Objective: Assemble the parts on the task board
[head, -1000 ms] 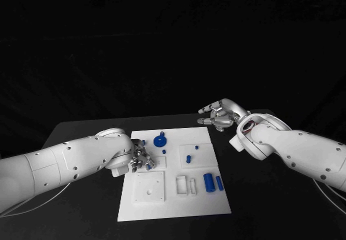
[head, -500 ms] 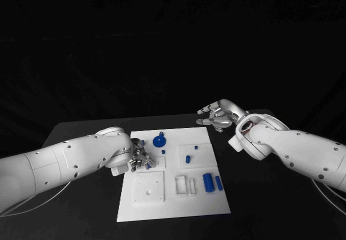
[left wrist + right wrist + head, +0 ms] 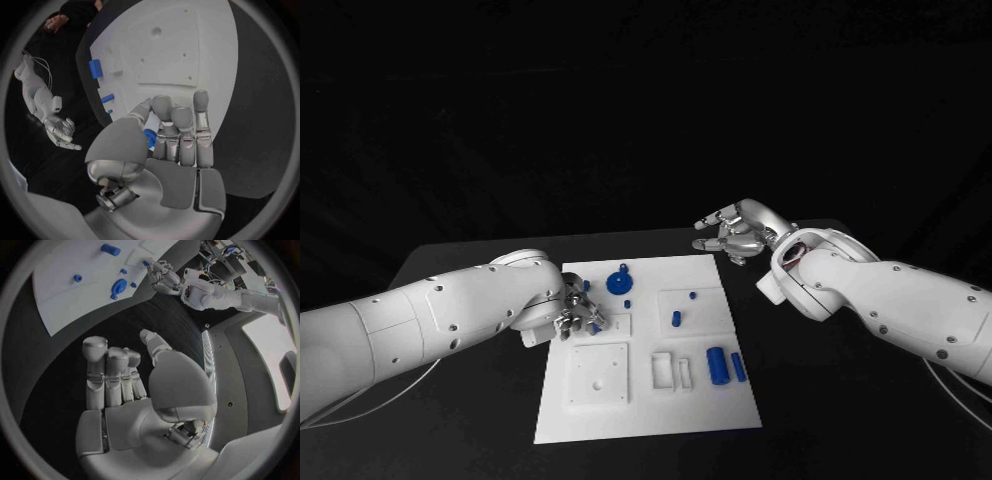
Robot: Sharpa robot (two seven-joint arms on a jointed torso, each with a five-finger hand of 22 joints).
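The white task board [image 3: 646, 415] lies in the middle of the black table. My left hand [image 3: 574, 314] hovers over its left side, near a square recess. The left wrist view shows a small blue part [image 3: 150, 138] pinched between its thumb and fingers [image 3: 181, 132]. A blue round knob part [image 3: 619, 281] lies near the board's far edge, with a short blue peg [image 3: 675, 319] mid-board. Two blue cylinders [image 3: 718, 365] lie on the right side. My right hand [image 3: 737, 232] hangs open beyond the board's far right corner, holding nothing.
A raised white square plate [image 3: 599, 373] with small holes sits on the board's near left. White slotted blocks [image 3: 672, 370] stand beside it. Black table [image 3: 848, 400] runs all round the board. In the right wrist view the board [image 3: 69, 295] lies beyond the spread fingers [image 3: 109, 375].
My left hand has shifted slightly toward the board's far edge, still holding the blue part. The right hand has stayed where it was.
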